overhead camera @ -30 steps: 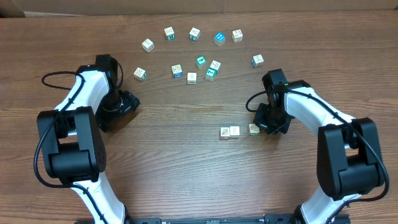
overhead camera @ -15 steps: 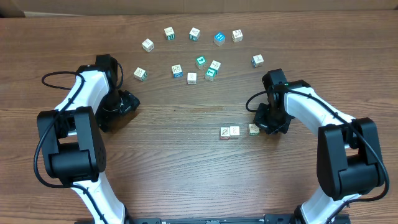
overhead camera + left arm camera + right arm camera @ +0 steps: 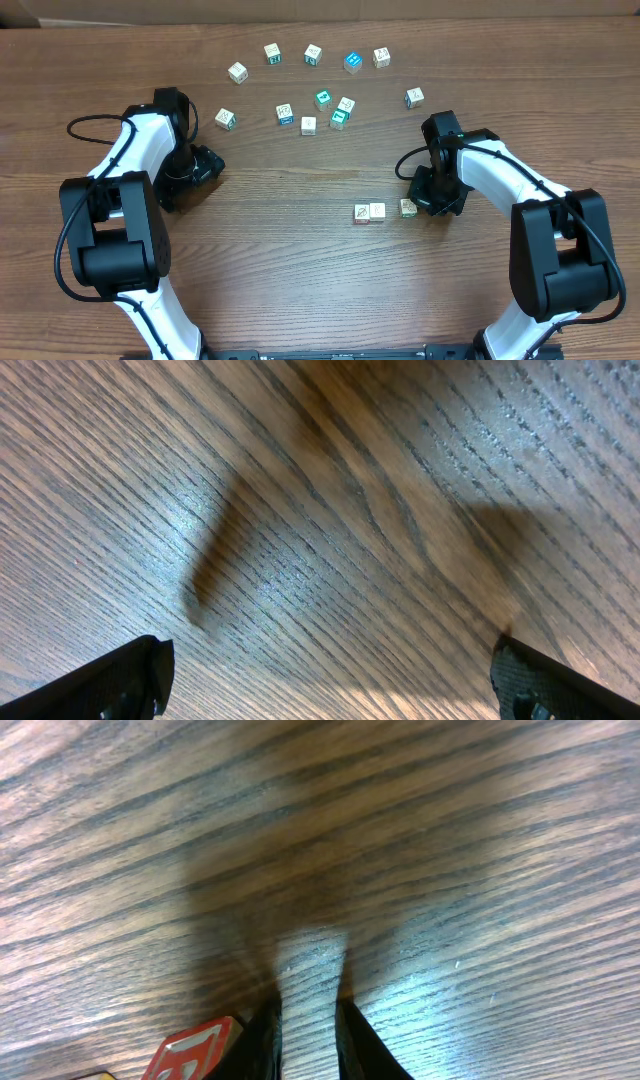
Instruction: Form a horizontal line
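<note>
left arm folded inward, left gripper [image 3: 205,165] with jaws spread wide. right arm folded inward too, right gripper [image 3: 432,203] pointing down, jaws drawn almost together, only a narrow slit between.

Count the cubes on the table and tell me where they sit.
15. Five cubes arc along the far edge, six spread below them, one sits far right; two touching cubes lie near the middle, another just right of them. The arms may hide more.

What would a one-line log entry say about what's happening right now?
left pincer: open, over bare table | right pincer: nearly shut, empty, beside third cube | row: two cubes touching, third cube apart
</note>
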Controlling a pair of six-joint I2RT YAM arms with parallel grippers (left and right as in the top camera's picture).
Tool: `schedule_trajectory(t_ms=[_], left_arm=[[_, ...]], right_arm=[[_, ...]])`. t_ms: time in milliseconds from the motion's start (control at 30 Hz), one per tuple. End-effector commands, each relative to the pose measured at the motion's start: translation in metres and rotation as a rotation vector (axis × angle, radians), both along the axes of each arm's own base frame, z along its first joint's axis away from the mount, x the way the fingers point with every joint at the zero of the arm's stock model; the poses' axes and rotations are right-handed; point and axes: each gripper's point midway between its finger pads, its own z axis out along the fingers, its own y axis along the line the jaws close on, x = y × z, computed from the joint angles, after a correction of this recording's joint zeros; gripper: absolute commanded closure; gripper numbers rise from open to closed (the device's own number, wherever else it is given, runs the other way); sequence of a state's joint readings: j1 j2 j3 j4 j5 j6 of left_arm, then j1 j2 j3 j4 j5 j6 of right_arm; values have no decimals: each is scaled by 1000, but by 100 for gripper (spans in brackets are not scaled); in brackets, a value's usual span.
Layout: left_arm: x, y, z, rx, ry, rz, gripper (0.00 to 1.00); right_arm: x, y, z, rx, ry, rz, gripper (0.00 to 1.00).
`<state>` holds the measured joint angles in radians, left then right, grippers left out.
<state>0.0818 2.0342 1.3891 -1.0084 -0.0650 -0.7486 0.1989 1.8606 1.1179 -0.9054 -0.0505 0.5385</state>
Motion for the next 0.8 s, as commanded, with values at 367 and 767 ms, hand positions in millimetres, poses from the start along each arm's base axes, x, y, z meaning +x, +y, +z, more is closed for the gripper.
schedule_trajectory(t_ms=[367,767], left_arm=[[-2,2,1,19,3,-17,0],[-2,2,1,19,3,-17,0]], right_arm=[[-6,0,-2,2,11,21,83],[-6,7,-1,43,10,20,85]])
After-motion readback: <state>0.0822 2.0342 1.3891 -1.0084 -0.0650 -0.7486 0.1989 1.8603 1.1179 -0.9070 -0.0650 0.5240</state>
